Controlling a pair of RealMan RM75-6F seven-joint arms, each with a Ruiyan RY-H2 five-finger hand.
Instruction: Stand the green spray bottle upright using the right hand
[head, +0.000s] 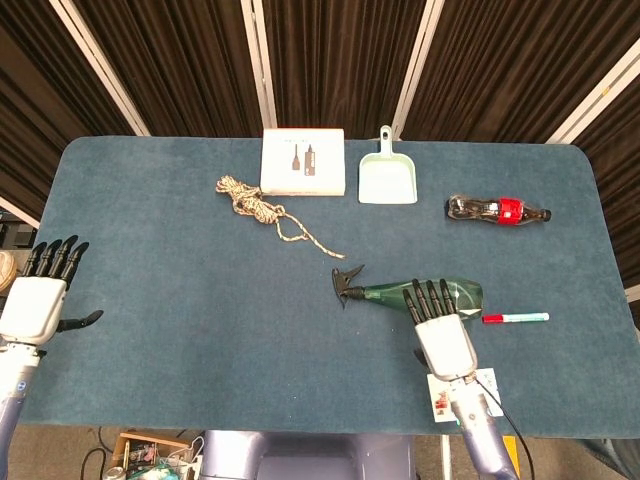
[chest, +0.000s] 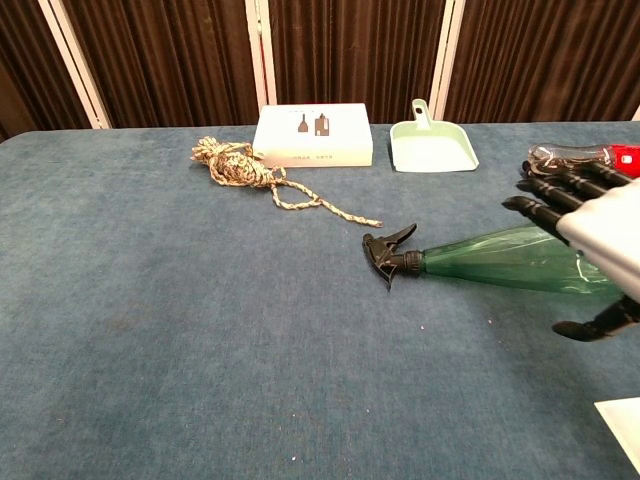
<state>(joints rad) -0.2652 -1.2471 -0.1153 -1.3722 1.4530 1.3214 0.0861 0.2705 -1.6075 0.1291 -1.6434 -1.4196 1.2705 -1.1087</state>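
Green and see-through, the spray bottle (head: 425, 297) lies flat on the blue tabletop (head: 170, 300), right of the frame's centre in the head view. Its long axis runs left to right, black trigger head toward the left, fat base toward the right. The right hand (head: 443, 335) sits over the bottle's wide end with fingers straight and spread; it probably only hovers, contact being unclear. The left hand (head: 35, 305) is at the left edge, fingers apart, holding nothing.
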